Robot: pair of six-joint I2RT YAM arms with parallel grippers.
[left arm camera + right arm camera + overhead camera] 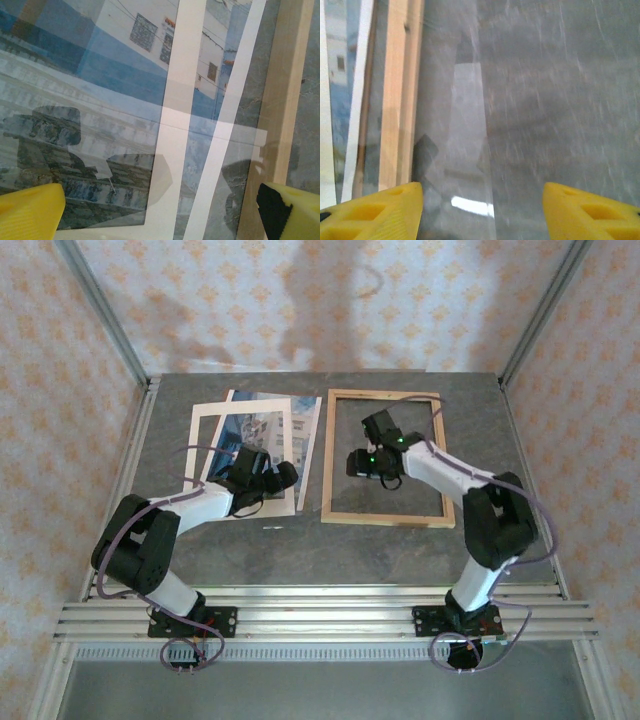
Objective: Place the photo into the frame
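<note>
One grey table (400, 550) is seen from above, and the frame (326, 455) is laid flat on it. Just left of the frame, the photo (258, 430) is found face up under a cream mat (202, 440). The left gripper (160, 215) is held wide open and empty over the photo. The right gripper (482, 210), partly open and empty, is held inside the frame.

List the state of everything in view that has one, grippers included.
photo: flat on the table, not yet framed.
mat: lying askew on the photo, covering part of it.
frame: flat on the table beside the photo, no photo inside.
left gripper: open, over the photo and mat.
right gripper: partly open, over the frame's opening.
</note>
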